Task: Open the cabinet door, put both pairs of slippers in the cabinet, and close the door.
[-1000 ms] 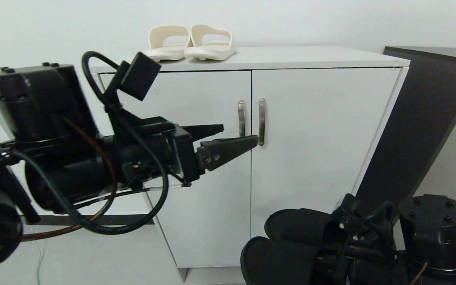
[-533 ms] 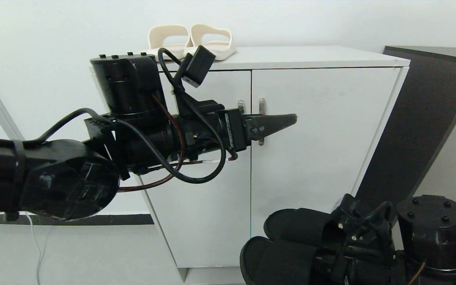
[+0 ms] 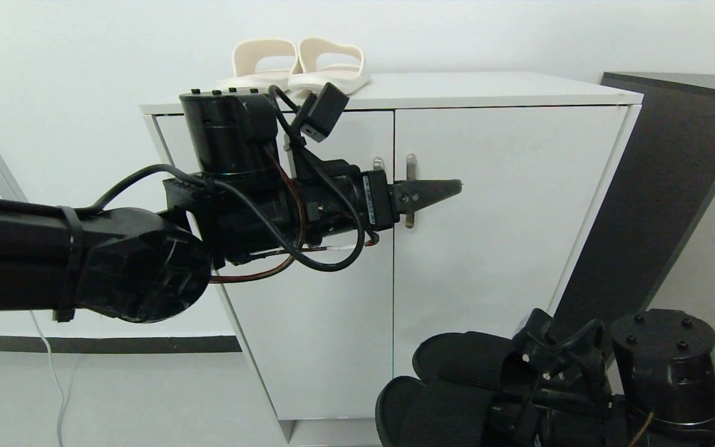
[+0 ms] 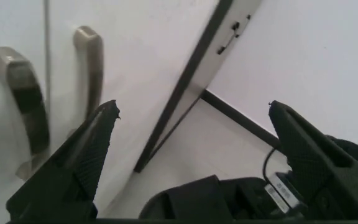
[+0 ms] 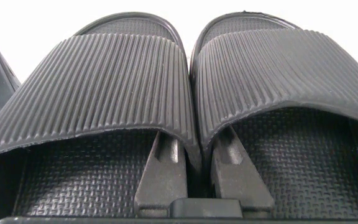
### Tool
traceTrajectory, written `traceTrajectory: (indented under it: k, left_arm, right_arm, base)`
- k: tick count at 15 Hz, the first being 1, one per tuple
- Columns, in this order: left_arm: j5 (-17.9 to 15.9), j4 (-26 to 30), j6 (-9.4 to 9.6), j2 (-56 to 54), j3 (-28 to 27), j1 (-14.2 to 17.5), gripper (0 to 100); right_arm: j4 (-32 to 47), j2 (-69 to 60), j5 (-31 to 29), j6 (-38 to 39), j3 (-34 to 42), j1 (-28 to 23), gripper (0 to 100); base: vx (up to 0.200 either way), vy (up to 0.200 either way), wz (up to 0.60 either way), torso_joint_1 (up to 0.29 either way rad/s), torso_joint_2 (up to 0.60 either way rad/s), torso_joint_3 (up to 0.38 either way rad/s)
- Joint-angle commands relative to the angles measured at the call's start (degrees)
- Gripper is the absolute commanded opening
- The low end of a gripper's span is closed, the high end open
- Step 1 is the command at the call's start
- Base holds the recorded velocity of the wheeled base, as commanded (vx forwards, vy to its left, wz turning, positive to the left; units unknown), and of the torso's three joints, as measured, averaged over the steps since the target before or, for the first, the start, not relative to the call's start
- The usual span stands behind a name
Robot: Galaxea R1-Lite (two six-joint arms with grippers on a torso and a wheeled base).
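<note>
I see my left gripper (image 3: 452, 185) spread wide just beside the door handles (image 3: 411, 162) of the closed cabinet (image 3: 506, 217), my right gripper (image 5: 197, 169) clamping the black slippers (image 3: 457, 372) low in front (cream slippers (image 3: 298, 65) sit on top).

The white cabinet (image 3: 506, 205) has smooth, matt panels and satin brushed-metal bar handles (image 4: 89, 62). The black rubbery slippers (image 5: 129, 81) show ribbed straps and pebbled footbeds. The cream slippers (image 3: 298, 65) look smooth and matt.
</note>
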Motion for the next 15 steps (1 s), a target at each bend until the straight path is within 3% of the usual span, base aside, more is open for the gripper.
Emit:
traceTrajectory:
  k: [1, 4, 7, 13, 14, 15]
  left_arm:
    - [1.3, 0.0, 0.01, 1.1, -0.7, 0.1, 100]
    - [6.6, 0.2, 0.01, 4.2, -4.7, 0.1, 100]
    - [8.0, 3.7, 0.8, 5.2, -6.9, 0.0, 100]
    - [7.4, 3.6, 1.59, 6.5, -7.6, -0.6, 100]
    - [7.4, 3.6, 1.59, 6.4, -7.6, -0.6, 0]
    - [7.4, 3.6, 1.59, 6.2, -7.5, -0.6, 0]
  right_arm:
    - [0.0, 0.2, 0.0, 0.0, 0.0, 0.0, 0]
    - [0.0, 0.5, 0.0, 0.0, 0.0, 0.0, 0]
    - [0.0, 0.6, 0.0, 0.0, 0.0, 0.0, 0]
    - [0.0, 0.6, 0.0, 0.0, 0.0, 0.0, 0]
    - [0.0, 0.6, 0.0, 0.0, 0.0, 0.0, 0]
    - [0.0, 0.6, 0.2, 0.0, 0.0, 0.1, 0]
  base:
    - [0.0, 0.0, 0.0, 0.0, 0.0, 0.0]
    - [0.0, 0.0, 0.0, 0.0, 0.0, 0.0]
    - [0.0, 0.0, 0.0, 0.0, 0.0, 0.0]
    - [0.0, 0.0, 0.0, 0.0, 0.0, 0.0]
    - [0.0, 0.0, 0.0, 0.0, 0.0, 0.0]
    - [0.0, 0.0, 0.0, 0.0, 0.0, 0.0]
